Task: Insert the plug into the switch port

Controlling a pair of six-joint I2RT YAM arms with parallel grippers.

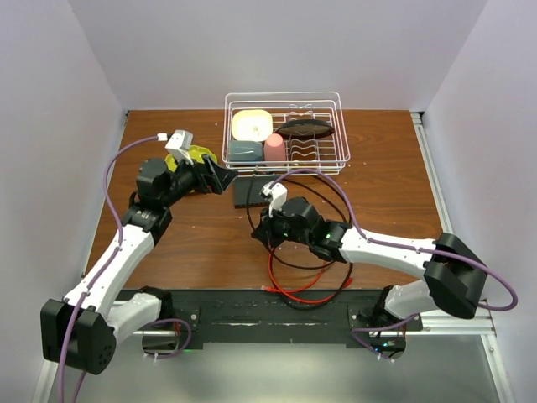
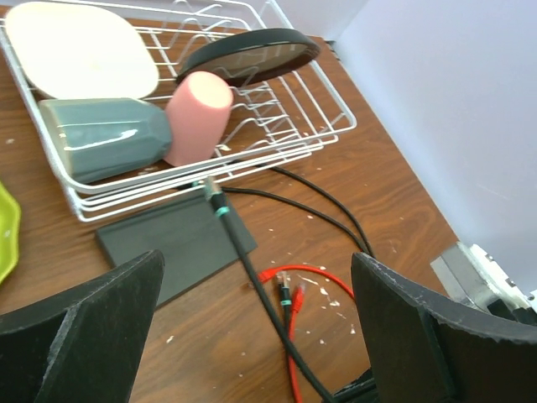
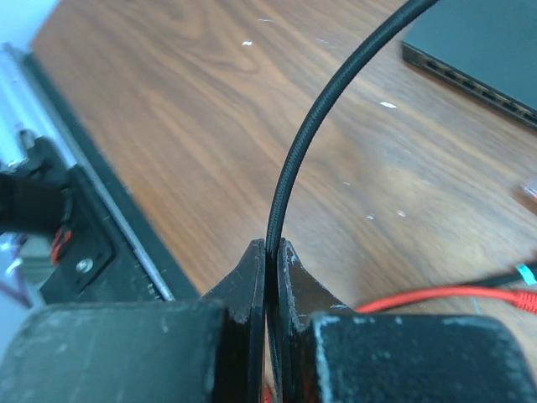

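Note:
The switch (image 1: 248, 195) is a flat matte-black box lying just in front of the dish rack. It also shows in the left wrist view (image 2: 164, 243) and in the right wrist view (image 3: 482, 42), with its row of sockets (image 3: 470, 80) facing the right gripper. A black cable (image 3: 294, 159) ends in a plug with a teal band (image 2: 216, 200) that is held in the air above the switch, near the rack. My right gripper (image 3: 271, 250) (image 1: 261, 227) is shut on this cable, low over the table in front of the switch. My left gripper (image 2: 256, 336) (image 1: 223, 178) is open and empty, left of the switch.
A white wire dish rack (image 1: 284, 96) stands behind the switch, holding a cream plate (image 2: 80, 50), a grey-blue cup (image 2: 105, 134), a pink cup (image 2: 200, 113) and a dark oval dish (image 2: 247, 54). A red cable (image 1: 289, 284) loops near the front. A yellow-green thing (image 1: 199, 154) lies under the left wrist.

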